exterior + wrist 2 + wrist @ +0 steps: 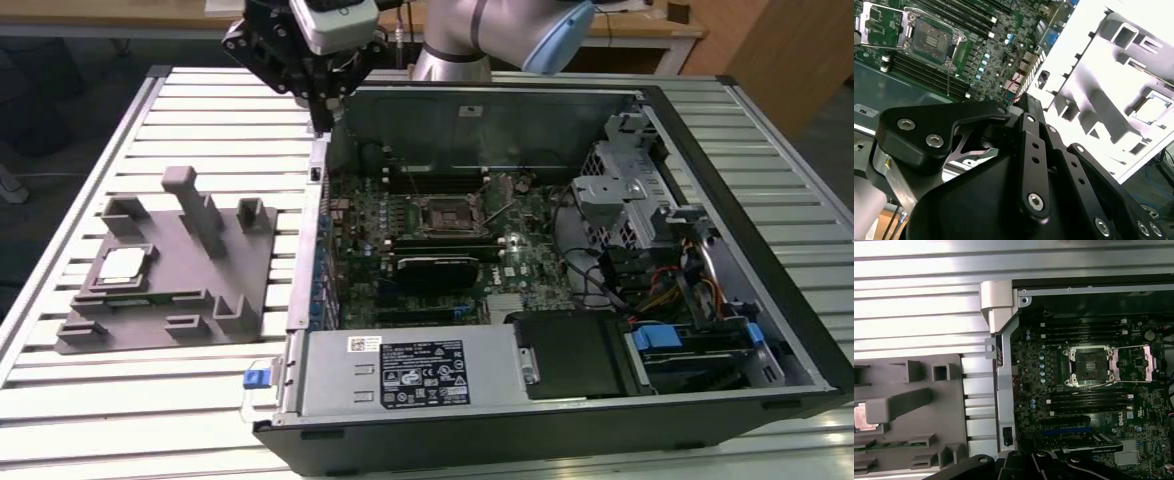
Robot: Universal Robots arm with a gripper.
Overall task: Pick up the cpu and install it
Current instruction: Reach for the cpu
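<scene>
- Slatted metal bench [200, 110] carried everything, and on it, towards the exterior view's left, sat a grey moulded tray [174, 292].
- In a shallow pocket of that tray lay the cpu [122, 266], flat and silvery side up. It also showed in both wrist views [1153, 106] [863, 416] and nothing was touching it.
- Upright posts [200, 210] rose from the tray just beside the pocket, on the side nearer the computer case [481, 120].
- Inside the case the black socket [445, 213] stood empty, with its metal frame swung open beside it in the first wrist view [1090, 365], so the install was not yet done.
- The gripper [324, 122] hung high over the case's far corner, well apart from the chip, with the jaws looking drawn together on nothing.
- By my reading the step in hand was the reach for the pick. It would call for jaws opened ahead of the descent, a straight drop from above, and a grip across two opposite rims with the chip kept level.
- Edges to mind were the posts near the pocket and the case's side wall [318, 250] standing between tray and board.
- Open room lay above the tray and above the socket. Travel between them seemed safest kept high, above the wall.
</scene>
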